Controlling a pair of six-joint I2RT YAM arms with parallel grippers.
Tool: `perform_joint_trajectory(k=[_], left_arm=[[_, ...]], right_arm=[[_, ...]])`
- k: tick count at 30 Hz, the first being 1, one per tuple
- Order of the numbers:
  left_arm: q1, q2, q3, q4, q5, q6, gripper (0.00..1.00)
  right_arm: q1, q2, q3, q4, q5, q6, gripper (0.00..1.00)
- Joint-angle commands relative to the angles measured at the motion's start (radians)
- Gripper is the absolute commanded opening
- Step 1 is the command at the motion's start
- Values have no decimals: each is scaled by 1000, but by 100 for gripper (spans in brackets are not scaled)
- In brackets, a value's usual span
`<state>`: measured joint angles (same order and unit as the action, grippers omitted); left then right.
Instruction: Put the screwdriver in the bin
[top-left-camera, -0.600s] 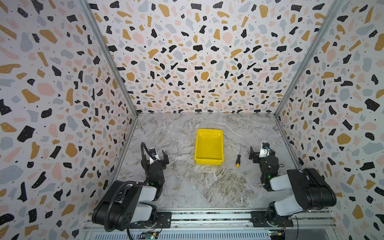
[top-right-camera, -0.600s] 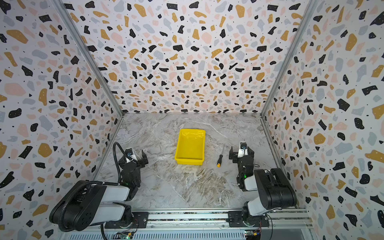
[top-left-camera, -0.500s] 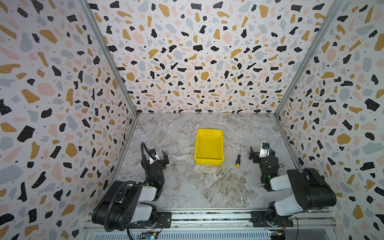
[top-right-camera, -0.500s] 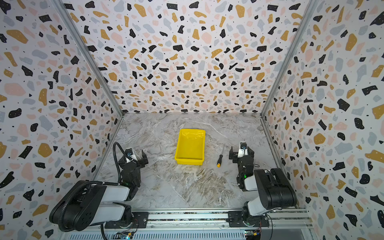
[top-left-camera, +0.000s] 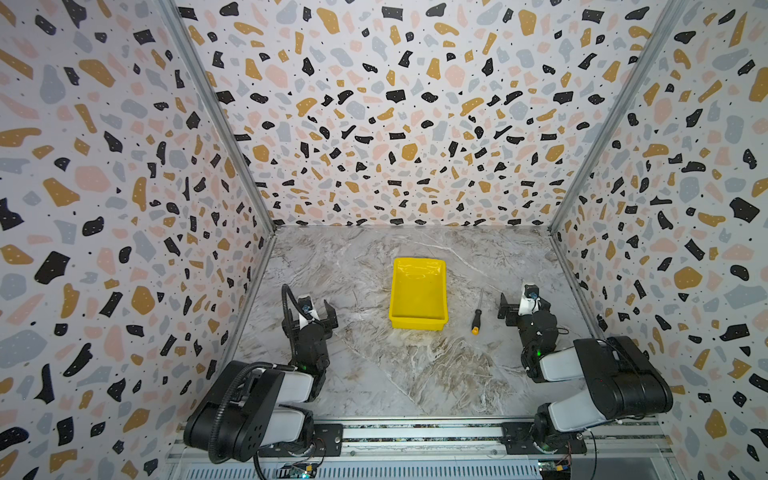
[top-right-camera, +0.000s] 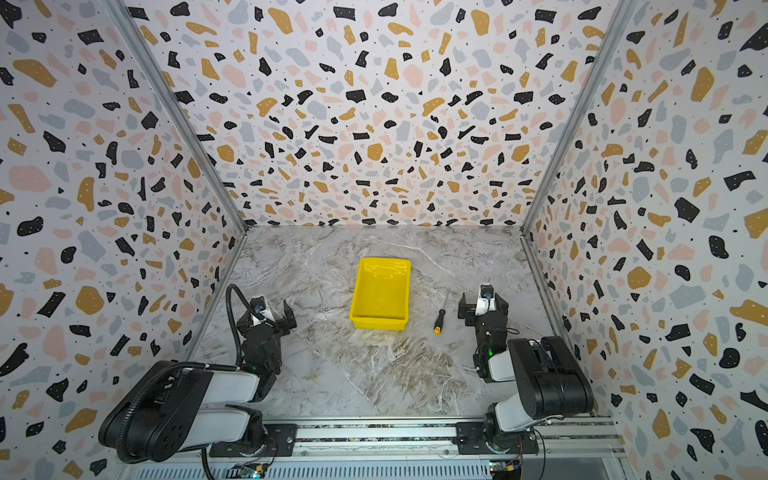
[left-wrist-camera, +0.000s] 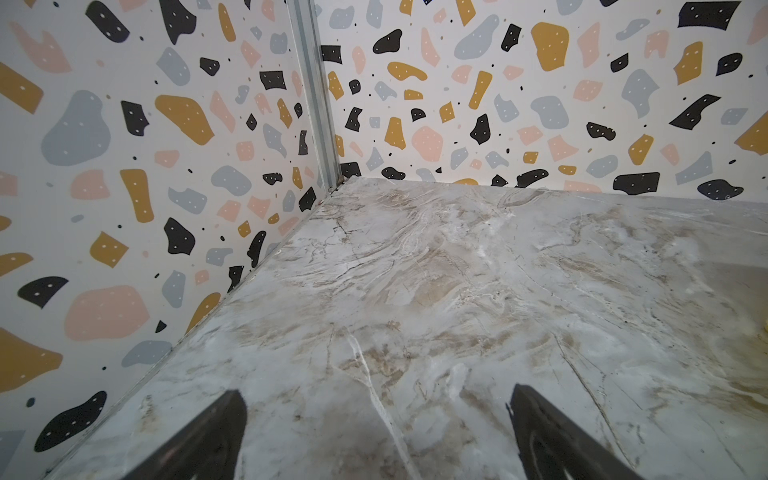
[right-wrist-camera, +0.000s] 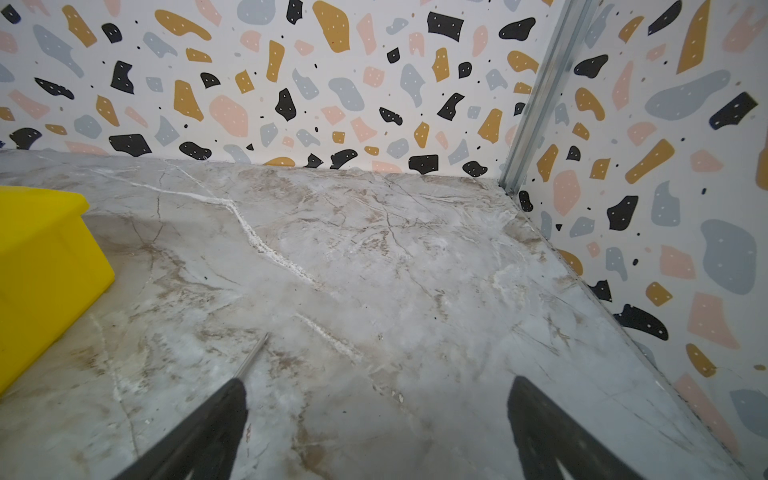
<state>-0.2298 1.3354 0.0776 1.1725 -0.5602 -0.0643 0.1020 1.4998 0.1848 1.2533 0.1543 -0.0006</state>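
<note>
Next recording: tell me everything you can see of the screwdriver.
The screwdriver is small and slim, with a black handle, an orange-yellow butt cap and a thin grey metal shaft. It lies flat on the marble-look table, butt cap toward the robot and shaft pointing away, slightly slanted. It sits to the right of the yellow bin, apart from it, and left of the open right tool. Only the table touches it.
</note>
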Motion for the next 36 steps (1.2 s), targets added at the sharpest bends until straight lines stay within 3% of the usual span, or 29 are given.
perform_joint_trajectory(k=[1, 36], left_arm=[[7, -10, 16, 53, -4, -6, 100], [7, -30, 22, 31, 16, 5, 100]], right_arm=[[2, -15, 13, 6, 14, 10, 99], [34, -52, -12, 20, 42, -16, 99]])
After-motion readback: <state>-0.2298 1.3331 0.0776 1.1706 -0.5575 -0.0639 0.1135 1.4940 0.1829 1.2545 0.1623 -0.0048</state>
